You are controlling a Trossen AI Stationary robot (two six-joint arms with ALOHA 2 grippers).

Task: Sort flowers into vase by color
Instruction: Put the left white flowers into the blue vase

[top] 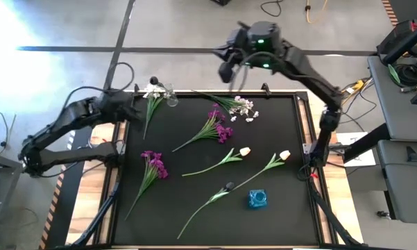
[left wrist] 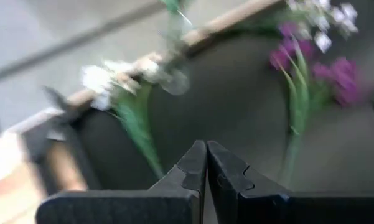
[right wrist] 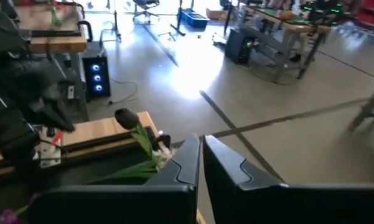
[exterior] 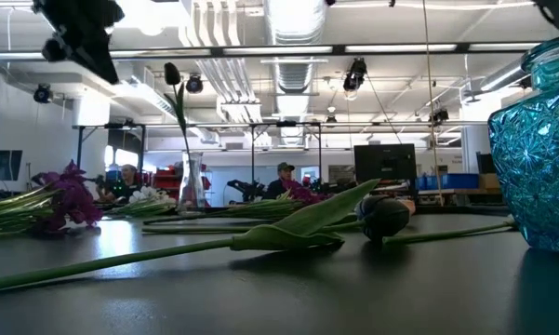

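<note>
A small clear glass vase (top: 172,97) stands at the far left corner of the dark desk (top: 277,222), with a dark bud (exterior: 171,73) already upright in it, as seen in the low view. The left pincer (left wrist: 206,163) is clenched, holding nothing, and hangs just beside that vase on its left, above a white blossom spray (top: 152,91) whose stem runs from the vase toward the near edge. The right pincer (right wrist: 199,155) is also clenched and empty, raised well above the far edge of the desk to the right of the vase. The remaining flowers lie flat, well apart from the vase: two magenta sprays (top: 218,128), (top: 153,165), another white cluster (top: 244,105), two cream tulip buds (top: 244,151), (top: 284,155) and a dark bud (top: 229,186), most with stems slanting toward the near left. A blue cut-glass vase (top: 258,199) stands at the near right. The white spray beside the clear vase is judged closest to the left pincer, its long axis lying nearly along the desk's depth, so a grasp across the stem would be called for
</note>
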